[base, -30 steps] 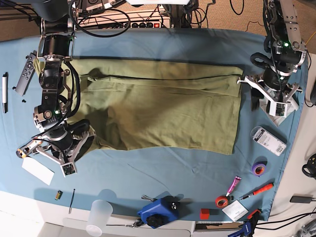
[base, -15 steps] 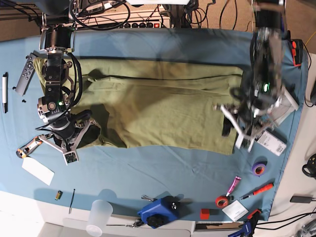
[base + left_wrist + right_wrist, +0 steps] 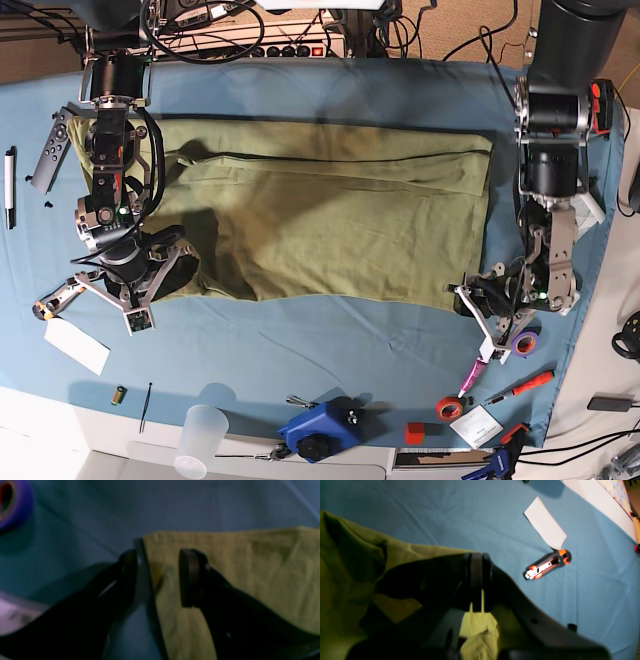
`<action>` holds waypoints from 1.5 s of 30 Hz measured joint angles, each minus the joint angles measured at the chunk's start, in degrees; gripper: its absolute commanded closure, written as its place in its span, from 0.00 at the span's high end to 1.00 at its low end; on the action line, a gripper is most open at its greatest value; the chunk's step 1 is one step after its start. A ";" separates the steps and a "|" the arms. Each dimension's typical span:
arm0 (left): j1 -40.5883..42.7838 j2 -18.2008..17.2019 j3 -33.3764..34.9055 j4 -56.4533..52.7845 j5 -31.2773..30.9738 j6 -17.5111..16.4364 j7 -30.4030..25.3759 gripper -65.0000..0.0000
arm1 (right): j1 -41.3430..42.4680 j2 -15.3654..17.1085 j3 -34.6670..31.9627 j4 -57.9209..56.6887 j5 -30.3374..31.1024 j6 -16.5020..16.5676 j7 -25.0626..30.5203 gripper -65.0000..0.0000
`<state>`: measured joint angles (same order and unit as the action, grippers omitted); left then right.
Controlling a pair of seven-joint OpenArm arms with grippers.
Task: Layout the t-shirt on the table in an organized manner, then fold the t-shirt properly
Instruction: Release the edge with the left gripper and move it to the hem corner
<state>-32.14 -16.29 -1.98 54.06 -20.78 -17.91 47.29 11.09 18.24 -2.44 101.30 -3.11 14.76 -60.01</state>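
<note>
- On the table (image 3: 330, 340), your t-shirt (image 3: 330, 225) lies spread as a wide folded band across the middle of the blue cloth, its long edges running side to side in the base view.
- Your left gripper (image 3: 157, 577) sits at the shirt's lower corner on the base view's right, with its jaws spread apart and nothing between them but the cloth edge.
- In the left wrist view, one of its fingers (image 3: 191, 577) rests over the green fabric, while the other stands over the bare blue cloth just beside the shirt's side edge, so the edge runs between the two.
- You cannot tell from that blurred view whether either finger presses on the fabric.
- A purple tape roll (image 3: 12, 505) lies near this gripper, off the shirt's corner.
- Your right gripper (image 3: 477, 580) is at the shirt's other end, on the base view's left, with its jaws clamped tight on a pinch of the green fabric.
- In the right wrist view, a tuft of the shirt shows right below the closed tips, and more fabric bunches up beneath and beside that gripper.
- A box cutter (image 3: 547, 565) and a white card (image 3: 545, 525) lie on the blue cloth, apart from the shirt and the right gripper; the card's tip touches the cutter.
</note>
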 measured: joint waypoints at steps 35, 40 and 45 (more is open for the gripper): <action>-1.05 -0.07 -18.95 -3.56 -29.81 -6.54 29.18 0.00 | -1.86 -0.04 14.95 0.02 6.14 3.30 2.01 0.00; -1.03 -2.23 -24.63 -3.52 -39.08 -10.47 32.72 0.00 | -4.50 -0.15 16.04 0.00 7.76 3.76 1.95 0.00; 0.87 -5.03 -24.81 -3.43 -49.62 -13.42 32.89 0.00 | -5.68 -0.15 16.04 0.02 9.62 3.69 1.70 0.00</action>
<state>-31.27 -21.32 -26.79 50.63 -70.39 -31.33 80.18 5.41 18.09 13.61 101.32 6.50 18.46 -58.30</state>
